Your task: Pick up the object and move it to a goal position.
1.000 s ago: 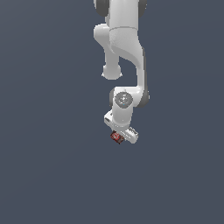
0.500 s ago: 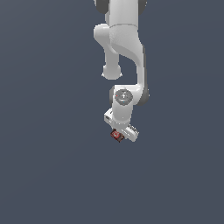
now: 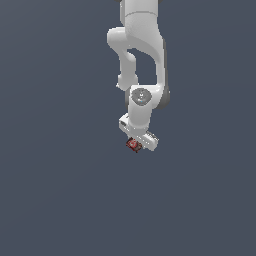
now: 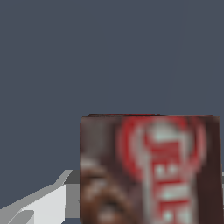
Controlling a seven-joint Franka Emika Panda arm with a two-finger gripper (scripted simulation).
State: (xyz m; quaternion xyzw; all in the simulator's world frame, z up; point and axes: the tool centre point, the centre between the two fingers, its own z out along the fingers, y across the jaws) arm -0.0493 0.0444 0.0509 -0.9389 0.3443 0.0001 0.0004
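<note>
Plain slate-grey fills your whole backdrop. Your white arm [image 3: 140,60] hangs down, and its jaws are clamped on the object [image 3: 133,144], a small dark block with a red-and-white face [image 4: 148,170], right at the gripper [image 3: 136,143].

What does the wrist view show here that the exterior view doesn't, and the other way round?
Only the wrist view shows the block's printed face up close: blurred white lettering in a red ring on dark brown. Only the exterior view shows most of the white arm and the gripper above the plain grey ground. Both show the block at the fingers.
</note>
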